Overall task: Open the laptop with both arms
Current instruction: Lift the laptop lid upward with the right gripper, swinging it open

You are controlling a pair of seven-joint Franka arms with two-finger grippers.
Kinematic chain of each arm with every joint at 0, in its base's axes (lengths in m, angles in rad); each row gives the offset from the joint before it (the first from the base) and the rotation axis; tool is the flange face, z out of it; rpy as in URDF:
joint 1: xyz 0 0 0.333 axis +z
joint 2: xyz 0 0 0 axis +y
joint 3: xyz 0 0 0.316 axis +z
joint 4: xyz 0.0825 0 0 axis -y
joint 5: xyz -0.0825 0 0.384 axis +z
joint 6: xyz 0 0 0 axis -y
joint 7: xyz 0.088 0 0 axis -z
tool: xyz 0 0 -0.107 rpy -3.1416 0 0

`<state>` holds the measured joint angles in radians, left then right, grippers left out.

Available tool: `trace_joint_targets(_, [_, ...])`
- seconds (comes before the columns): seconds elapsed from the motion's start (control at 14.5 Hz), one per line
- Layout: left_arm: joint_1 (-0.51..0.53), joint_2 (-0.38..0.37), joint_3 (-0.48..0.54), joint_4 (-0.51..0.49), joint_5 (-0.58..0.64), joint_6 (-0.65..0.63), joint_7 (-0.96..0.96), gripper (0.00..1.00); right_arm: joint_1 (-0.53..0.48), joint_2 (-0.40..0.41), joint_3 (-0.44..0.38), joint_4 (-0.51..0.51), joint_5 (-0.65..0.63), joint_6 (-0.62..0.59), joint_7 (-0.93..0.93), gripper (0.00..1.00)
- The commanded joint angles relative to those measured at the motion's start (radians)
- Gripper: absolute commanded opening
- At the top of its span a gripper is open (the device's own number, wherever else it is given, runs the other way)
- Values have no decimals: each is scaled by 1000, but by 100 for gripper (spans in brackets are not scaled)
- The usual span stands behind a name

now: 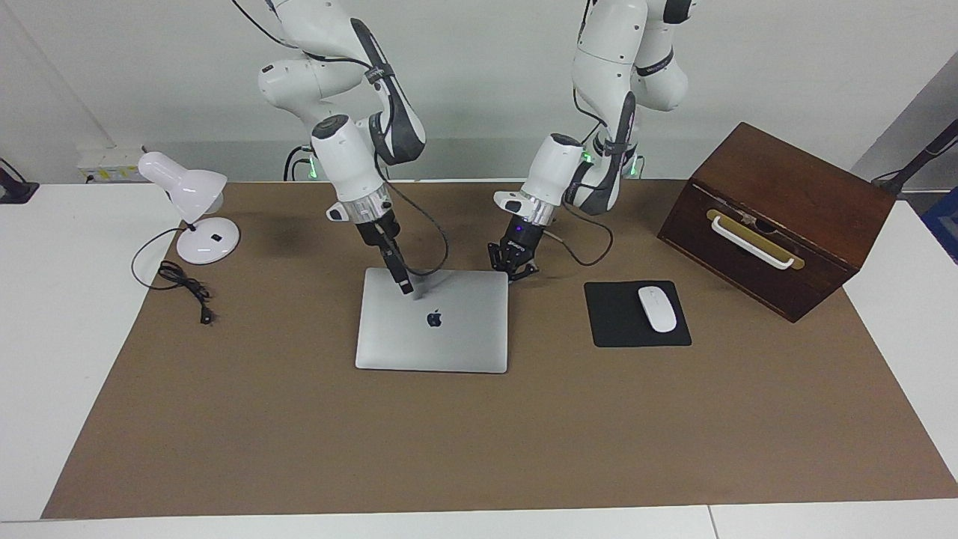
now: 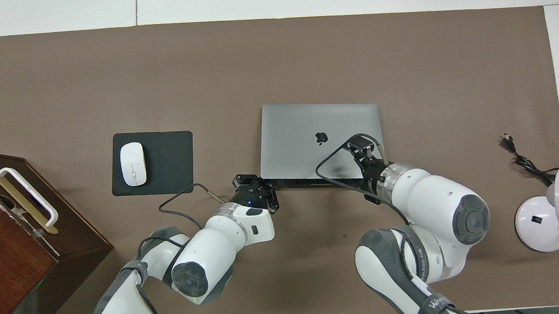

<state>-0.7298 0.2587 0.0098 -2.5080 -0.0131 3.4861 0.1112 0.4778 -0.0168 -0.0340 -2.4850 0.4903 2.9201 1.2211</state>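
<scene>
Laptop (image 1: 432, 320) slightly open, flat mid-worktop (image 1: 479, 449), long axis running between the arms' ends, logo upside down from the robots' end. Right end effector (image 1: 405, 285) on lid, left end effector (image 1: 514, 262) at its robot-side corner; finger gaps unreadable.

The laptop (image 1: 432, 320) is plain silver-grey, a dark apple logo on its lid. The tabletop (image 1: 45, 314) is white under a flat brown mat (image 1: 479, 442). A white mouse (image 1: 657, 308) lies on a black mouse pad (image 1: 614, 329). The box (image 1: 778, 217) is dark reddish-brown wood, with a white handle on a brass-coloured strip. The lamp (image 1: 191, 213) is white, its cord black. Both arms are white with black bands.
</scene>
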Motion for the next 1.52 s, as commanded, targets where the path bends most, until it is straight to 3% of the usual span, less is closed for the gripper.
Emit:
trace_joint_targets(0.0, [-20,43,24,15,7,17,10,0,-13,37,3,51,25,21,-44,100])
trace_joint_targets(0.55, [-20,47,24,14,8,17,16,0,-18,103,2,193,25,16,-90,100])
trace_joint_targets(1.45, [-20,50,25,12,7,17,21,0,-67,224,-1,480,22,-6,-374,100])
